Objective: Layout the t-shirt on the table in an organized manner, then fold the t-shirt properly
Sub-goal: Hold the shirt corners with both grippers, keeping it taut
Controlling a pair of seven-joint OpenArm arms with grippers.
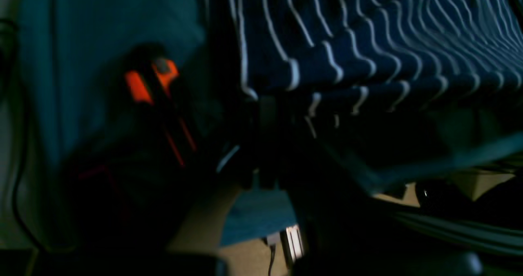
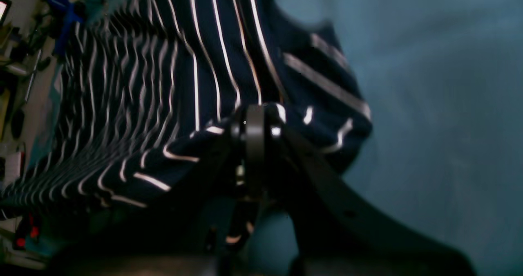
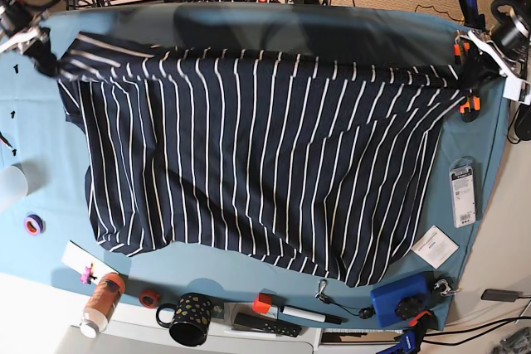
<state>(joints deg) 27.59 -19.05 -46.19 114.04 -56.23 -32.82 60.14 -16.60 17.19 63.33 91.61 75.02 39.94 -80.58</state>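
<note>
two claws (image 3: 50,62) (image 3: 463,80) grip one t-shirt (image 3: 249,163).

Left tool (image 1: 265,116) sitting dark and blurry under the t-shirt (image 1: 367,43), its jaws too dark to make out, right tool (image 2: 255,141) half buried in stripes, shirt hiding most of the worktop (image 3: 274,22), mug (image 3: 189,321) wholly in view near the bottom edge

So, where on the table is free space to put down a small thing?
The table is bare along the near strip between the t-shirt hem and the black mug, and just to the right of the purple tape roll. The near edge itself is crowded.
</note>
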